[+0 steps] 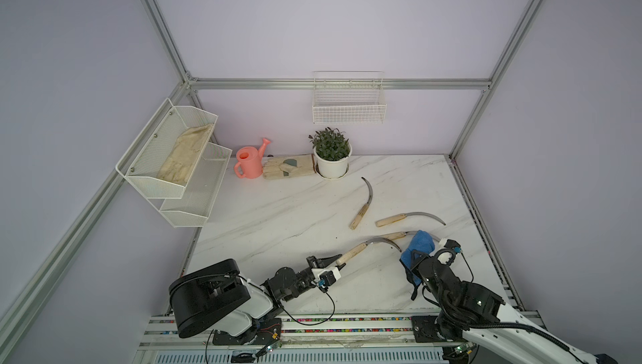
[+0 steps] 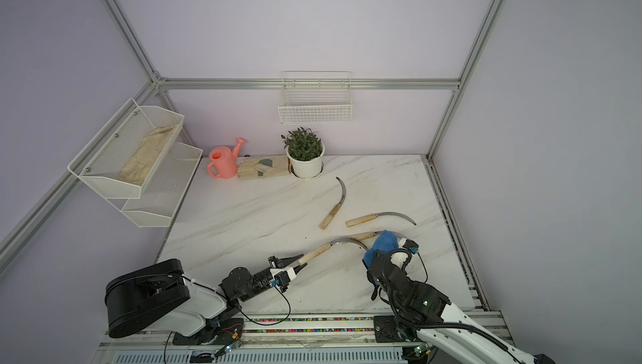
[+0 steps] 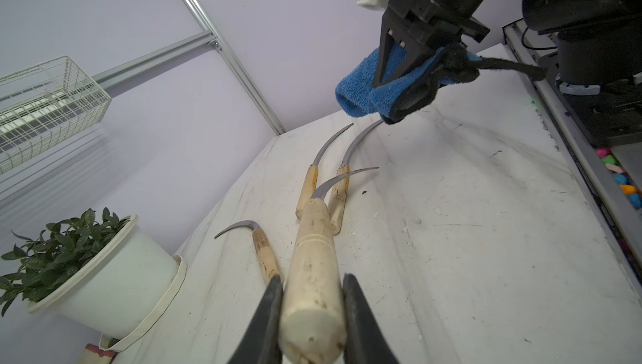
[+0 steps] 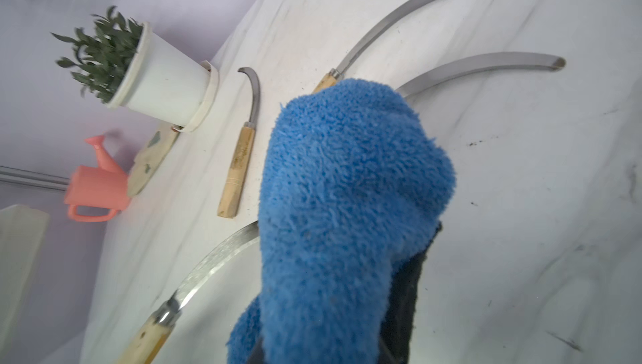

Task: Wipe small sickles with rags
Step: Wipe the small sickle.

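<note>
My left gripper [image 3: 312,280] is closed firmly on the handle end of one sickle [image 1: 354,251], so that the curved blade stays free and points toward the table's [image 1: 278,212] right edge. My right gripper [image 3: 396,70] is clamped on the blue rag [image 4: 347,188], hanging just at that blade; I cannot confirm contact. The three other sickles [image 1: 363,206] lie beyond, nearer the right edge.
</note>
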Robot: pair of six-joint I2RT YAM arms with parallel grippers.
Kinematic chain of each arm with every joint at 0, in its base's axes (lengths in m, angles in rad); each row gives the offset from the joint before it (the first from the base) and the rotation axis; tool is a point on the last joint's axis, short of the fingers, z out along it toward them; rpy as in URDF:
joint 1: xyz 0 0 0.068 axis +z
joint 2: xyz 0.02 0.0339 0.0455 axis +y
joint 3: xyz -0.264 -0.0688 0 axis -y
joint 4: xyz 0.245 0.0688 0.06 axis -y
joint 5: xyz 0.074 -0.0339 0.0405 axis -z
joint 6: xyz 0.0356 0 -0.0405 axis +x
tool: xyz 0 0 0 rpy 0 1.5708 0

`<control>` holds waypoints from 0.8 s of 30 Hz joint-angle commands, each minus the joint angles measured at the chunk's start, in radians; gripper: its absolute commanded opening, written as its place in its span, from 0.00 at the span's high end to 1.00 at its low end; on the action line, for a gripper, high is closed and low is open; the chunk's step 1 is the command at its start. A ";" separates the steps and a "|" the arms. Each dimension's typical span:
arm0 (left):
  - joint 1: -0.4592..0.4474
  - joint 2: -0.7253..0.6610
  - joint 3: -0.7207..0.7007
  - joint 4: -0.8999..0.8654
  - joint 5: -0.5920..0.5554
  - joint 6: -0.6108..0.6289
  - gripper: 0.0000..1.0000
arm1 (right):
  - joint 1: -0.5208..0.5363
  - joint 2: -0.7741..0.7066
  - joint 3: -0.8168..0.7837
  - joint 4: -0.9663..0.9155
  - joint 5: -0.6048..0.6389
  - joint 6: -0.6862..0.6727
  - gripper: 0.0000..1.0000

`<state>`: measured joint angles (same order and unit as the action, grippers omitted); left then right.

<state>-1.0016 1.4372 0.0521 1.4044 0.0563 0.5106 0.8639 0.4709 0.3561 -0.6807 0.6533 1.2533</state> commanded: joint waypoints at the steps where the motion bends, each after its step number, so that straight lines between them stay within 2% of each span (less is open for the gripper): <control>1: -0.008 -0.014 -0.020 0.062 0.017 0.022 1.00 | -0.009 0.097 -0.016 0.062 -0.004 0.030 1.00; 4: -0.011 -0.013 -0.021 0.061 0.019 0.023 1.00 | -0.022 0.114 -0.040 0.122 -0.036 0.021 1.00; 10: -0.017 -0.016 -0.024 0.061 0.023 0.021 1.00 | -0.105 0.035 -0.146 0.268 -0.157 -0.020 1.00; 14: -0.020 -0.016 -0.028 0.062 0.037 0.022 1.00 | -0.168 0.085 -0.192 0.387 -0.228 -0.053 1.00; 19: -0.022 -0.016 -0.024 0.062 0.033 0.028 1.00 | -0.180 0.158 -0.190 0.476 -0.222 -0.098 1.00; 24: -0.023 -0.016 -0.020 0.061 0.024 0.031 1.00 | -0.183 0.132 -0.176 0.517 -0.241 -0.166 1.00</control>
<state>-1.0180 1.4372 0.0410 1.4055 0.0761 0.5209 0.6853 0.6258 0.1646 -0.2443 0.4301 1.1412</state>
